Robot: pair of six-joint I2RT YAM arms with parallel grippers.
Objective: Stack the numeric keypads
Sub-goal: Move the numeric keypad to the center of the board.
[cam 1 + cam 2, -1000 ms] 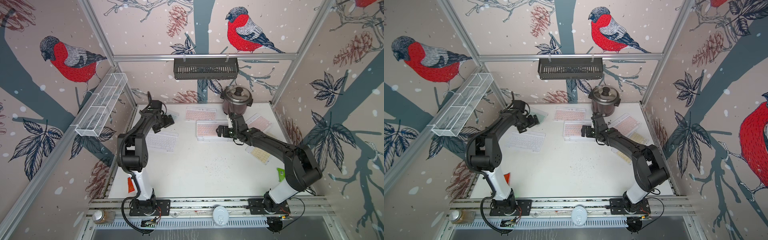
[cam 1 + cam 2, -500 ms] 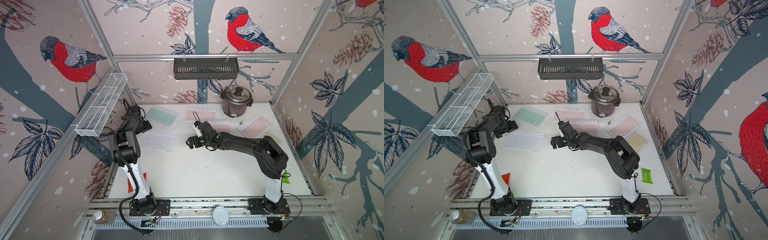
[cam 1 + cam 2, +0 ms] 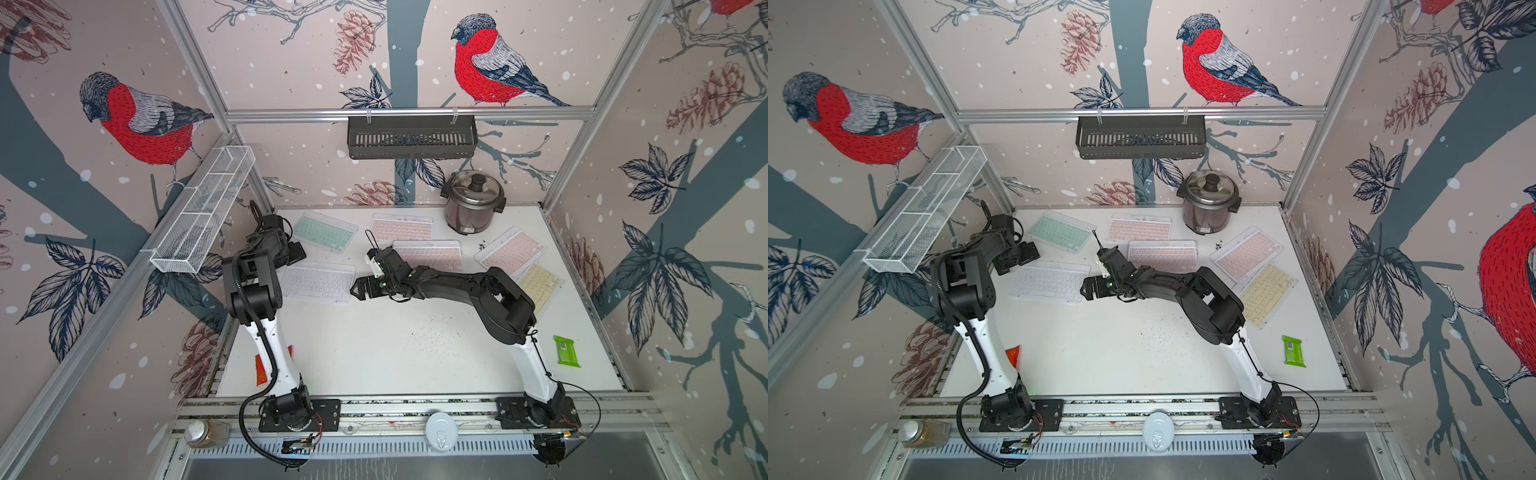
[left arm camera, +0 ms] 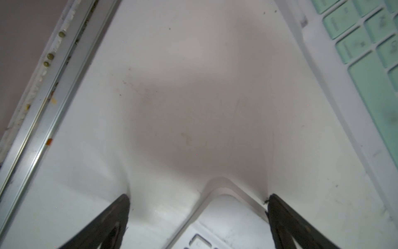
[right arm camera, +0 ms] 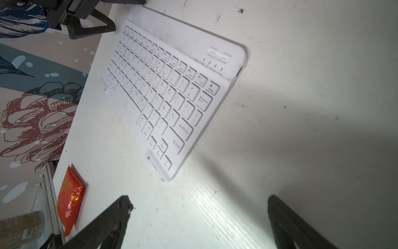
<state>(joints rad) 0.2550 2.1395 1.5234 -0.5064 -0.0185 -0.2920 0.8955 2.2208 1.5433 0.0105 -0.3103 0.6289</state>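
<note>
Several keyboards lie flat on the white table (image 3: pixel 374 353): mint green (image 3: pixel 325 231), three pink ones (image 3: pixel 401 227) (image 3: pixel 430 255) (image 3: pixel 511 249), a yellow one (image 3: pixel 538 286) and a white one (image 3: pixel 318 282). My left gripper (image 3: pixel 293 255) is open at the white keyboard's far left corner; in the left wrist view that corner (image 4: pixel 226 215) lies between the spread fingers (image 4: pixel 123 207), with the mint keyboard (image 4: pixel 370 54) off to one side. My right gripper (image 3: pixel 362 289) stands open just off the white keyboard's right end. The right wrist view shows the white keyboard (image 5: pixel 168 90) ahead of the empty jaws.
A rice cooker (image 3: pixel 473 205) stands at the back right. A green packet (image 3: pixel 566 351) lies near the right edge, a red packet (image 3: pixel 261 365) at the left edge. Dark crumbs (image 3: pixel 415 332) dot the table's middle. A wire basket (image 3: pixel 203 212) and a black rack (image 3: pixel 411 137) hang on the walls.
My right arm swung left from the middle pink keyboard to the white keyboard's right end. My left arm drew back from the mint keyboard to the white keyboard's corner.
</note>
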